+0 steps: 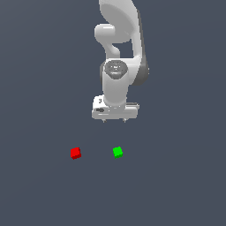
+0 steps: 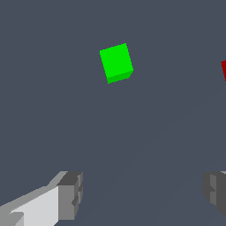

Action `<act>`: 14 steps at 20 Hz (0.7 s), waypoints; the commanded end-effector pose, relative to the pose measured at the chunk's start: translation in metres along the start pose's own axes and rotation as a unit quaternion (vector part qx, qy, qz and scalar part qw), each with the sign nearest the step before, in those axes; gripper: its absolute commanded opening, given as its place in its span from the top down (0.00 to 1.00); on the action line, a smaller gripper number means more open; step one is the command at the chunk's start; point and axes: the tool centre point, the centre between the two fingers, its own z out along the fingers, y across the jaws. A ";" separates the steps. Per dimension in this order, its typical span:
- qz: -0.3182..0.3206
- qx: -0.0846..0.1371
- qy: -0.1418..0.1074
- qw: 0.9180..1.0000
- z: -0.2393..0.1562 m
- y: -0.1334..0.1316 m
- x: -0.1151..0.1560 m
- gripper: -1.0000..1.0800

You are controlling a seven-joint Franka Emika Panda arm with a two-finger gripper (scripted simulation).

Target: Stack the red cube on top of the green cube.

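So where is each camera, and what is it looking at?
Exterior view: off the arm, facing the arm, hand above the floor, red cube and green cube apart.
Wrist view: on the wrist, looking past two spread fingers at the floor; nothing held.
Shared: green cube whole, red cube cut at the edge.

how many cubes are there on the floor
2. The red cube lies toward the exterior view's left; the green cube sits apart on its right, nearly under the open gripper. None seems hidden.
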 end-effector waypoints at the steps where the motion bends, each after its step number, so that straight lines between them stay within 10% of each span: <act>1: 0.000 0.000 0.000 1.000 0.000 0.000 0.000 0.04; 14: -0.025 -0.001 0.004 1.000 0.013 0.039 0.015 0.04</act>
